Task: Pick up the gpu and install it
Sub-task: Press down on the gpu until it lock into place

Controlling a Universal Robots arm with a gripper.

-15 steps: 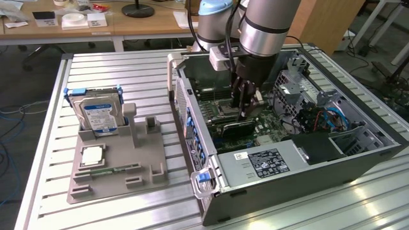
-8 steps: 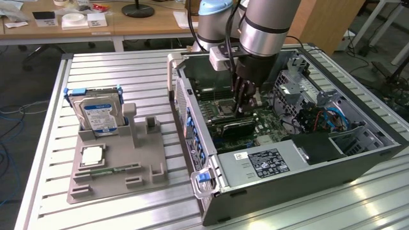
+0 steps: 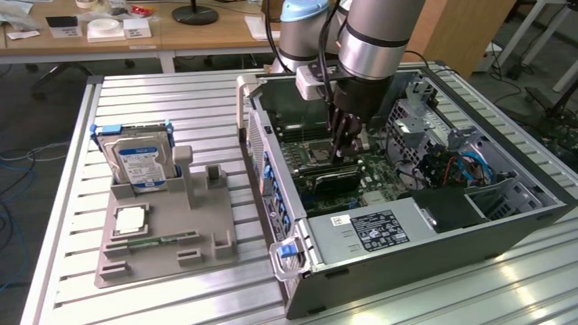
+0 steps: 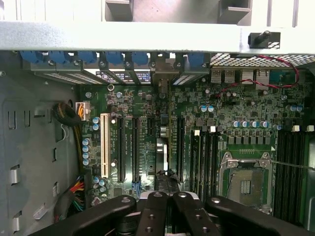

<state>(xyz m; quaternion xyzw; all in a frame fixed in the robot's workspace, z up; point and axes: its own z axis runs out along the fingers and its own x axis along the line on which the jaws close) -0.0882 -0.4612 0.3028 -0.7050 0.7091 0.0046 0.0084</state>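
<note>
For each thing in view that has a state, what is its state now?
computer case: lying on its side, open.
gpu: upright on edge inside the case, not gripped.
pincer: shut, empty, above the gpu.
hard drive: standing upright in grey holder.

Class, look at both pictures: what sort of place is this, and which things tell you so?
Probably a robotics lab or workshop: a robot arm reaches into an open computer case on a slatted metal table, with office desks behind.
</note>
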